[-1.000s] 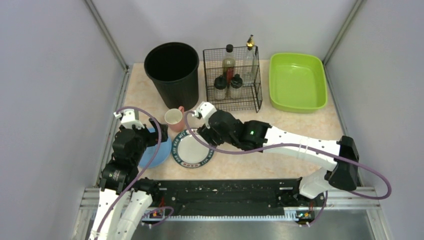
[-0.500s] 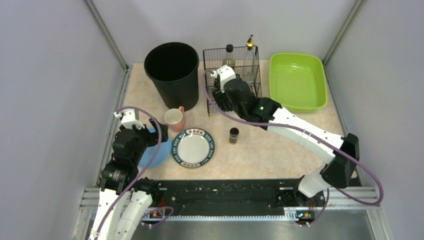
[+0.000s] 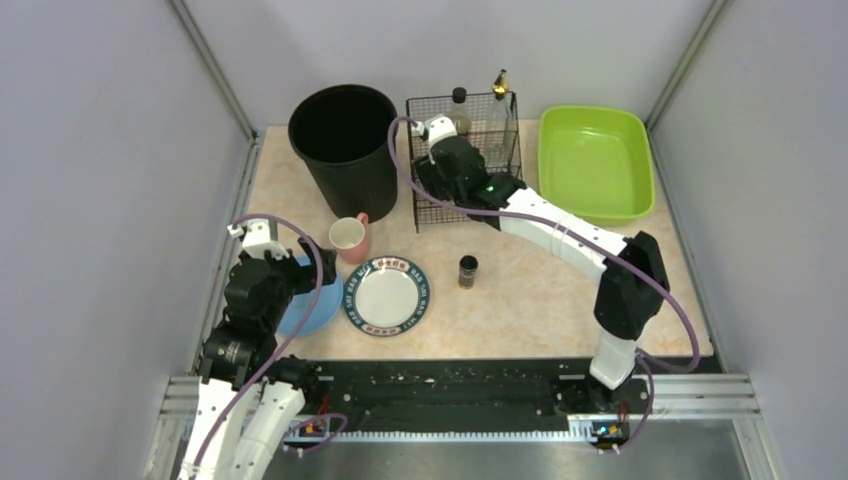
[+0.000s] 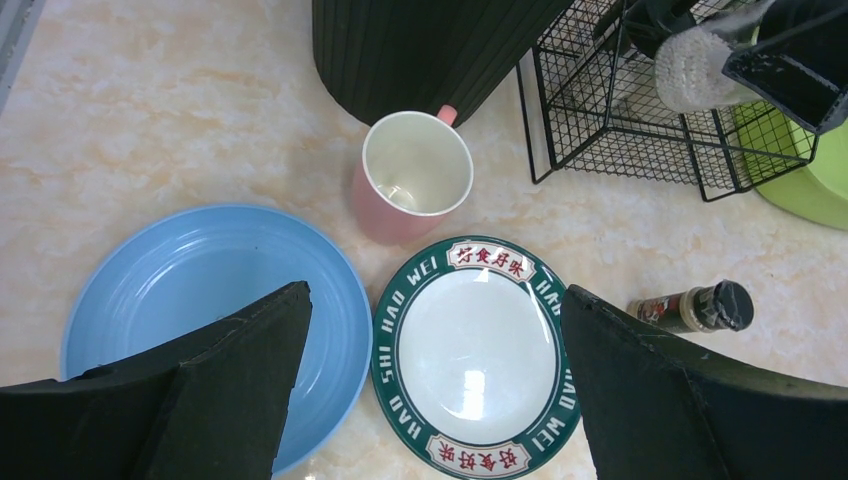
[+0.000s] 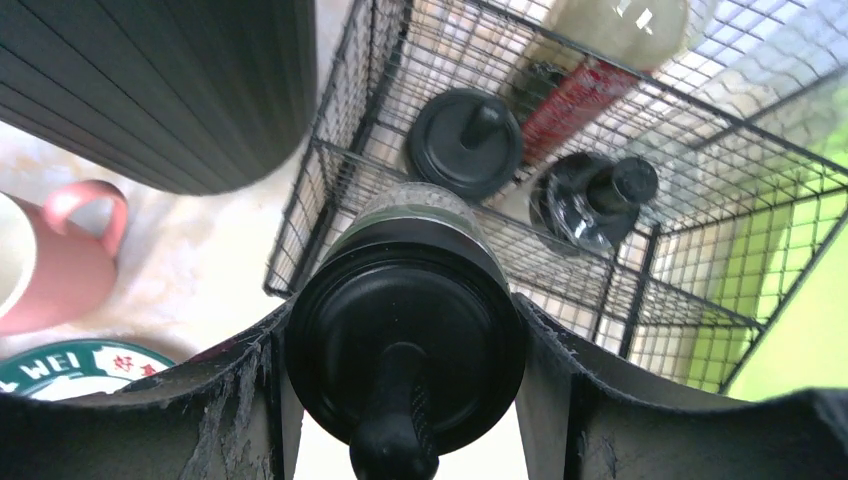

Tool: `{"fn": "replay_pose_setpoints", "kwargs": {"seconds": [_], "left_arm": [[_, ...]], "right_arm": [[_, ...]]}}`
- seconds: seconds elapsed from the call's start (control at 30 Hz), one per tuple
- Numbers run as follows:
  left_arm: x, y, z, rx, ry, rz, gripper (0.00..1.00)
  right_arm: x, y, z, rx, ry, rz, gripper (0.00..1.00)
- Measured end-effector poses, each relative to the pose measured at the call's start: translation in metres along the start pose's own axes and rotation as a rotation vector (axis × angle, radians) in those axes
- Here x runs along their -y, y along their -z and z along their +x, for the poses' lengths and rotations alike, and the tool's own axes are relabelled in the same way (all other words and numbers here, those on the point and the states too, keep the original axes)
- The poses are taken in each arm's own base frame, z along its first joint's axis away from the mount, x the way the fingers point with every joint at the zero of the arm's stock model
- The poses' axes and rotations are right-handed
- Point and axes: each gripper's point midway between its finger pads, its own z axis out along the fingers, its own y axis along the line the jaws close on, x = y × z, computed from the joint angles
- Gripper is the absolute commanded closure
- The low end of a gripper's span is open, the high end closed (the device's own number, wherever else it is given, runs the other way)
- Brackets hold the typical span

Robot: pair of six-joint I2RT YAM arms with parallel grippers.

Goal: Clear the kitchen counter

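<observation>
Nearest, finds the left gripper [image 4: 435, 290] spread wide and empty, poised over the blue plate [image 4: 200, 290] and the green-rimmed white plate [image 4: 470, 350]. Just beyond, sees a pink mug [image 4: 412, 185] and a small spice jar [image 4: 695, 308], all four resting on the kitchen counter [image 3: 540, 290], the beige top running from the arms' bases to the back wall. Farther back, catches the right gripper [image 5: 405, 400] clamped round a black-lidded grinder [image 5: 410, 290] over the front-left corner of the wire rack [image 3: 470, 210], between the black bin [image 3: 345, 140] and the lime tray [image 3: 547, 165]. Judges the clearing perhaps half done: seasonings mostly racked, dishes untouched. Against a second ago, has swung the right arm up from low over the white plate to the rack, uncovering the spice jar; leaves the left arm as it was.
</observation>
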Motion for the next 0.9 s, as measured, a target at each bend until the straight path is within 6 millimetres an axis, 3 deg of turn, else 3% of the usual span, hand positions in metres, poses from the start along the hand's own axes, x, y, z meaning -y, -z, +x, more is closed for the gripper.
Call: {"fn": "replay_pose_setpoints", "kwargs": {"seconds": [0.2,0.43,0.67,0.9], "left_arm": [[0.000,0.000,0.000,-0.001,0.000,0.000,0.01],[0.000,0.000,0.001,-0.002,0.000,-0.001,0.01],[0.000,0.000,0.001,-0.002,0.000,-0.001,0.01],[0.000,0.000,0.001,-0.002,0.000,-0.001,0.01]], "right_arm": [[-0.011,-0.018,-0.023,0.050,-0.032,-0.018,1.00],[-0.018,-0.027,-0.036,0.086,-0.065,-0.033,1.00],[-0.018,-0.022,-0.031,0.108,-0.093,-0.049,1.00],[-0.017,-0.009,-0.012,0.085,-0.105,-0.076,1.00]]}}
